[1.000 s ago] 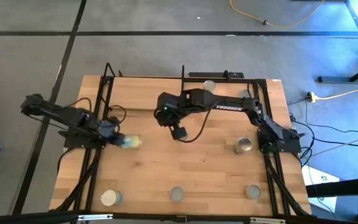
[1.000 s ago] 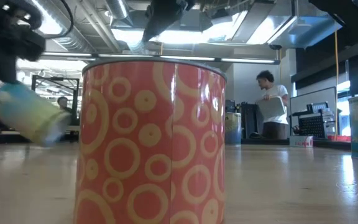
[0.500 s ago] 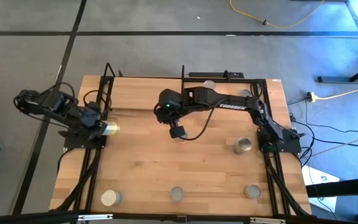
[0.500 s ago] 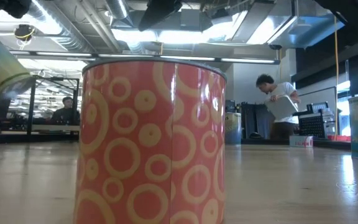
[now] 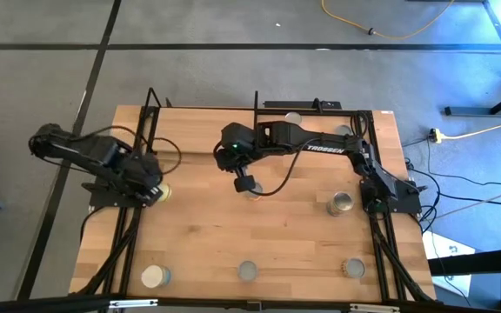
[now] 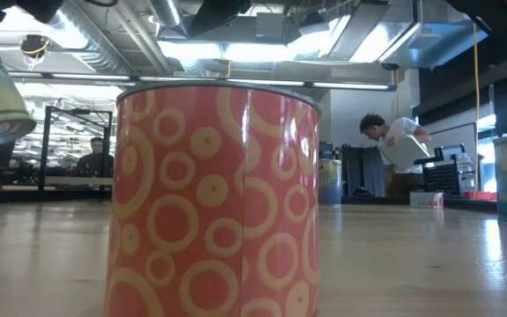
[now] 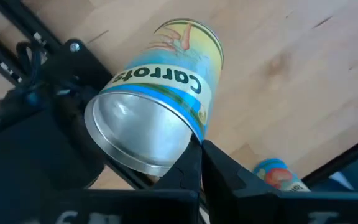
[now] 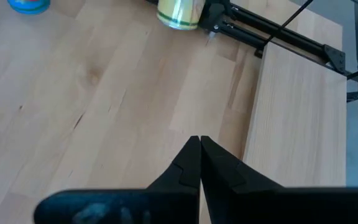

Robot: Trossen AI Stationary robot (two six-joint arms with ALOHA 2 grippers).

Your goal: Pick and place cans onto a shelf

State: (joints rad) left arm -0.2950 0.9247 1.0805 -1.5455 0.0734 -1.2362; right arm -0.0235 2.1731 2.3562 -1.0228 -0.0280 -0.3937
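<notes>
Carrots can (image 7: 160,93), blue-and-yellow label, held off the table (image 5: 268,226) at its left edge, just beside the left arm's base. Left gripper (image 5: 152,189) clamped on it, fingers meeting under the silver end (can lies tilted, label sideways).

Shelf (image 5: 203,130) sits along the far edge; a round pale item sits on it near the centre.

Step, as I judge it: carrying the can toward the shelf. Level the can before lowering, clear the black rods, release only once it stands flat.

Right gripper (image 5: 242,183) hangs mid-table, fingers pressed together, holding nothing.

Other cans: orange ringed can (image 6: 216,198) near the front edge.
</notes>
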